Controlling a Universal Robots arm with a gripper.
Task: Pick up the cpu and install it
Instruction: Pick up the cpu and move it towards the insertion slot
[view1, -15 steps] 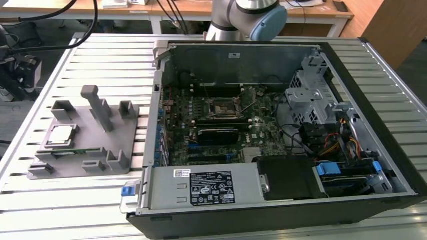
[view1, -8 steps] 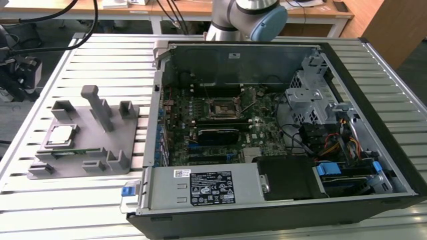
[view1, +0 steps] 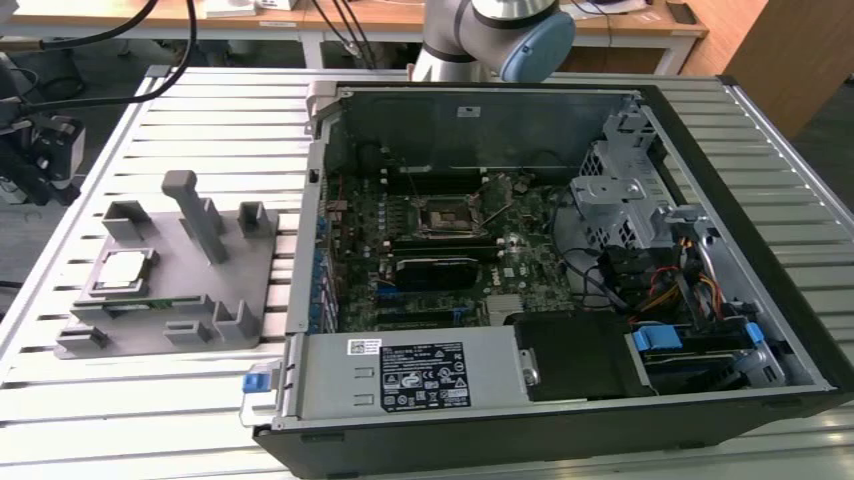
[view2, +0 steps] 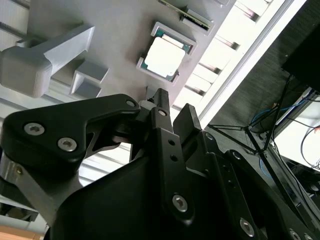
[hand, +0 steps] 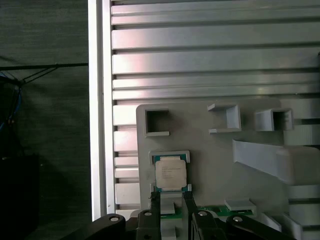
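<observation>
Now my claw (hand: 171, 199) hovers open, fingers apart, near chip (hand: 171, 173); chip sits in grey holder (hand: 210, 155) recess.

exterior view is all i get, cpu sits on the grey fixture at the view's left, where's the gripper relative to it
Observer: In the first wrist view the gripper is lined up with the cpu, its tips just short of the chip's near edge.
Operator: is it gripping yet
Observer: No. In the second wrist view the cpu lies flat in its raised frame on the fixture, with bare fixture showing between it and the fingertips.
Operator: fingers open or shut
Observer: Open. In the first wrist view the two fingers stand apart, and the gap looks roughly as wide as the chip.
</observation>
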